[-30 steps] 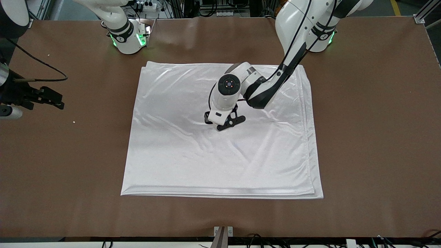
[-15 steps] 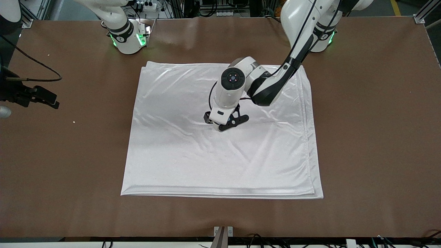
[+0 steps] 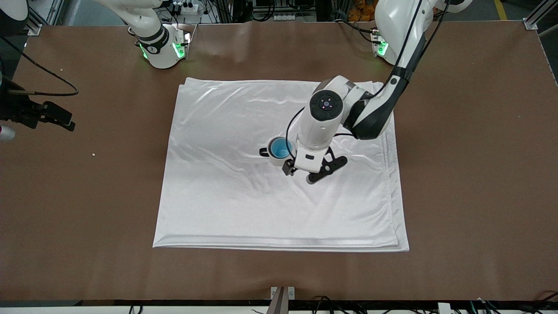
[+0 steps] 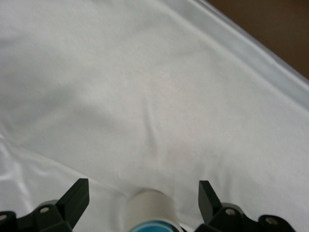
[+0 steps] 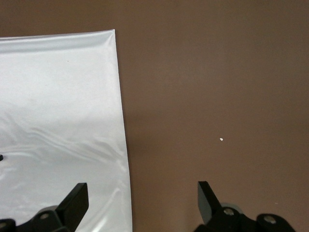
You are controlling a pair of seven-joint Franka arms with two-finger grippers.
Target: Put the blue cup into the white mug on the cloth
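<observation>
The white mug (image 3: 275,159) stands upright near the middle of the cloth (image 3: 226,192), its black handle pointing toward the right arm's end. The blue cup (image 3: 280,148) sits inside the mug, showing its bright blue inside. My left gripper (image 3: 307,171) is open and empty, just beside the mug toward the left arm's end. In the left wrist view the mug (image 4: 150,205) with the cup's blue rim (image 4: 155,227) lies between the open fingers of that gripper (image 4: 142,197), untouched. My right gripper (image 3: 61,121) waits open over bare table at the right arm's end; in its own view (image 5: 142,193) it is empty.
The brown table (image 3: 471,174) surrounds the cloth on all sides. The cloth's edge (image 5: 123,125) and a small white crumb (image 5: 221,139) show in the right wrist view. A black cable (image 3: 48,78) trails over the table at the right arm's end.
My left gripper has moved off the mug toward the left arm's end, uncovering the mug with the blue cup in it. The right arm has barely shifted.
</observation>
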